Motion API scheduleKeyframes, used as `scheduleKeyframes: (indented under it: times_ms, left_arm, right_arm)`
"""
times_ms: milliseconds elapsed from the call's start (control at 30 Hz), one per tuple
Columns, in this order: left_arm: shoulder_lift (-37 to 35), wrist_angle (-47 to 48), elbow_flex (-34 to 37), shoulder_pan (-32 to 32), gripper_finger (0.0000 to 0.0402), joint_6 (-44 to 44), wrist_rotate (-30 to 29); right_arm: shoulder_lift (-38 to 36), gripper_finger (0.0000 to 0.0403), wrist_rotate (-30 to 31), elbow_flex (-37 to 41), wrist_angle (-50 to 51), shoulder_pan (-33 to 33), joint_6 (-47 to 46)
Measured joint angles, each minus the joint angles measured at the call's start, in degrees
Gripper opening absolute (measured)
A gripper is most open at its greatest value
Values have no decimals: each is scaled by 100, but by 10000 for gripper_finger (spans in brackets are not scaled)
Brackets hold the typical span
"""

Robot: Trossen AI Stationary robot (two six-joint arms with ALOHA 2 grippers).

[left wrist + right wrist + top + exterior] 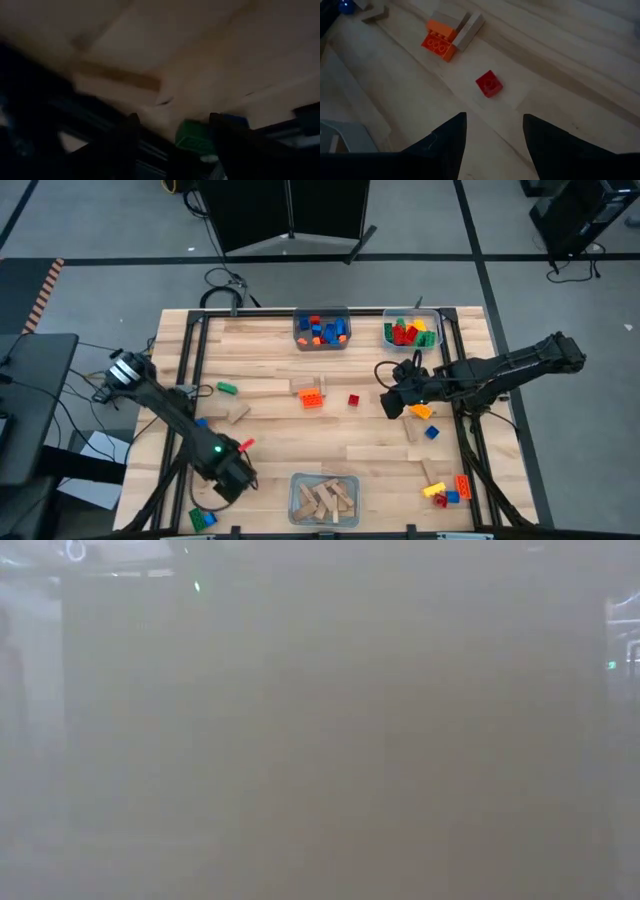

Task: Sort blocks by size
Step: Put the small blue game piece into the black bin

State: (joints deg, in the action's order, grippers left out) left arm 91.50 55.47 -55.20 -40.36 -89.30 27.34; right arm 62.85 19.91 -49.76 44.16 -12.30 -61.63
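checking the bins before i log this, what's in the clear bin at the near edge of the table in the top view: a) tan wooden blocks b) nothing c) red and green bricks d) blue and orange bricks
a: in the high view the near-edge bin holds only tan wooden blocks; the coloured bricks sit in the two far bins.

Matt wood table, plastic bricks.

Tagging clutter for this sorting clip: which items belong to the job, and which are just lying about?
Job:
- red brick
- orange brick
- green brick
- wooden blocks
- clear bins
- right gripper

Lying about:
- cables
- table frame
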Motion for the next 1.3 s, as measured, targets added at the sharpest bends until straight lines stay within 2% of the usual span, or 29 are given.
scheduleKeyframes:
  times_ms: [100,167,333,1000,1300]
  left_arm:
    - [354,-549,0,-2,252,237,156]
    - [505,-1237,0,0,253,221,276]
    - [687,-2400,-1,-54,250,-251,392]
    - [835,-2320,0,-551,250,-884,1010]
    - [835,-2761,0,-784,250,-1329,935]
  right_arm:
    - [0,209,59,0,0,-2,2]
    - [0,209,134,0,-2,-2,0]
    - [0,209,166,0,-21,-2,2]
    - [0,208,165,0,-214,-2,4]
    - [0,208,165,0,-212,-2,4]
